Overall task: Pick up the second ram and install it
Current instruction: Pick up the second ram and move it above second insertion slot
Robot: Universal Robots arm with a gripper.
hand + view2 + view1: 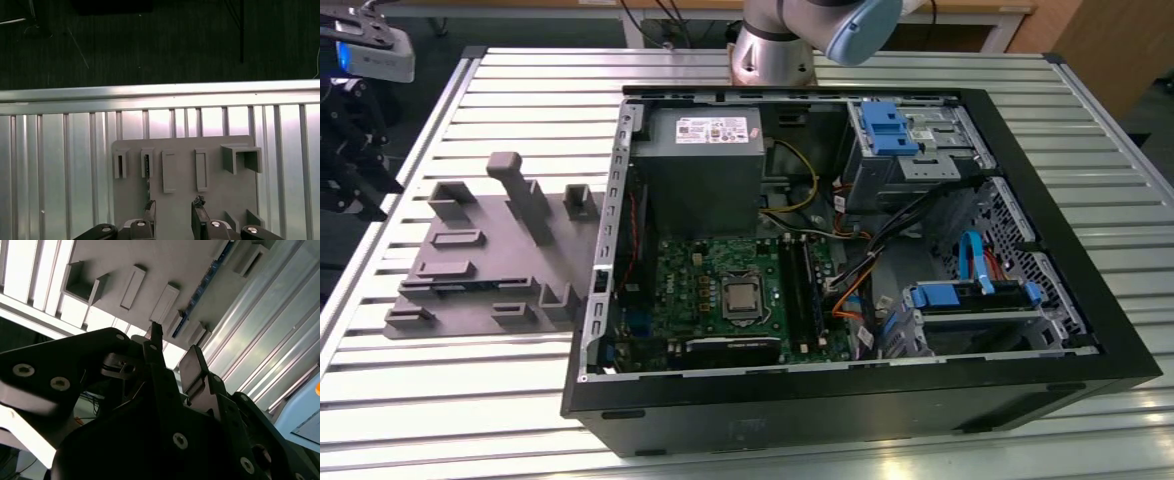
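We judge the pick-up is in hand: the pincer point(174, 206), spread and empty, hangs above the grey holder point(215, 195), the second ram point(147, 175) edgewise beneath one side of it, so grasping needs centring over it.

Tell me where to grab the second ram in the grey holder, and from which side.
Probably the middle of the second ram, fingers on its two flat faces, coming straight down from above. It stands on its long edge in the grey holder, one end in a slot block, leaving the top edge free.
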